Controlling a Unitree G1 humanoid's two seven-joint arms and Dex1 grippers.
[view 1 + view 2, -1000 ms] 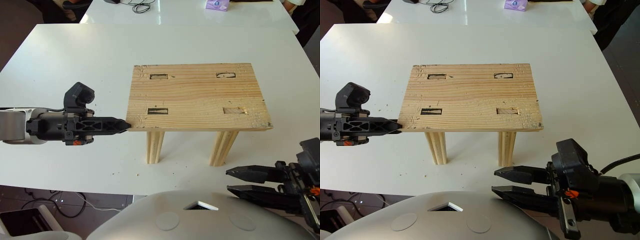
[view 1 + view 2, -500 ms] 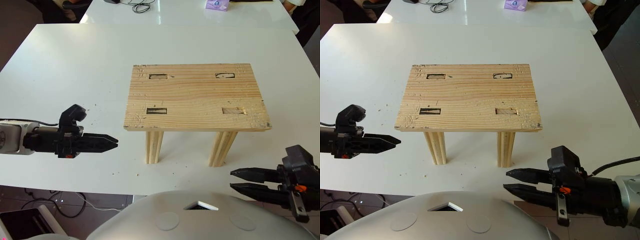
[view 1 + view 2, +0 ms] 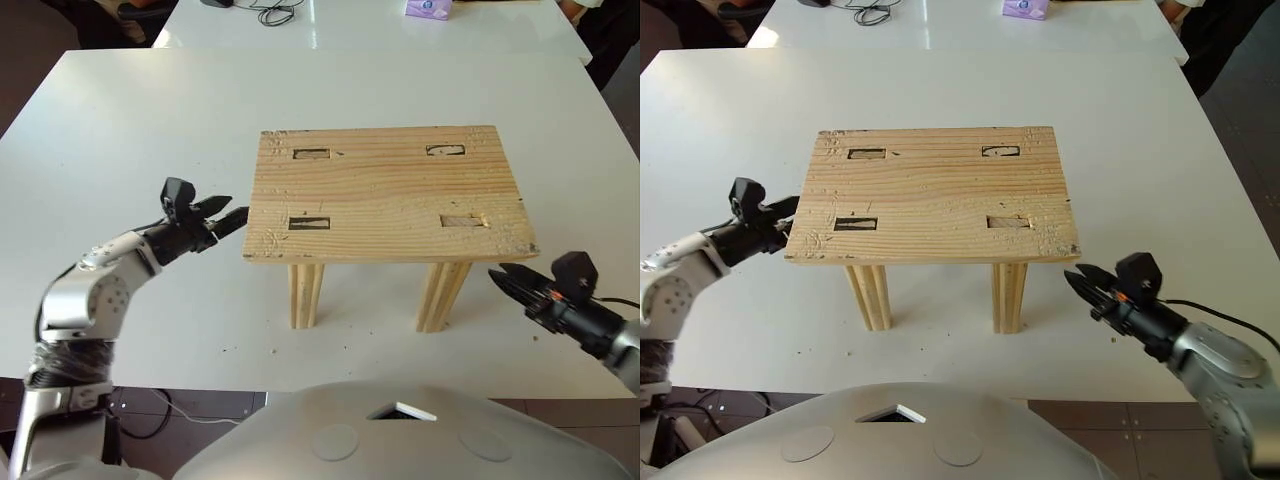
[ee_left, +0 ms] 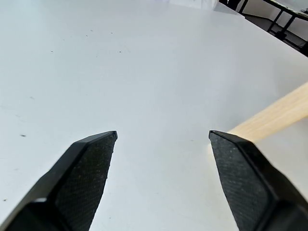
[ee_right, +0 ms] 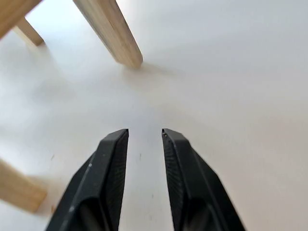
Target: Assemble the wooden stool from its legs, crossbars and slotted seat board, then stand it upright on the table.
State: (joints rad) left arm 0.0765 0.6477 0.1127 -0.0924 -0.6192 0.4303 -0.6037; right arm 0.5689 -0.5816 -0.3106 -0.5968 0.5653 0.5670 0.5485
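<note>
Standing upright: stool (image 3: 385,190); right wrist view adds leg (image 5: 111,33) touching table (image 5: 216,72).

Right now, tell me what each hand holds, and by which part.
Nothing is held. The left hand is open and empty beside the edge of the seat; the right hand is mostly closed and empty near a front leg.

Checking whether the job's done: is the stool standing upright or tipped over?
Upright. The stool stands on its legs on the table, seat on top.
</note>
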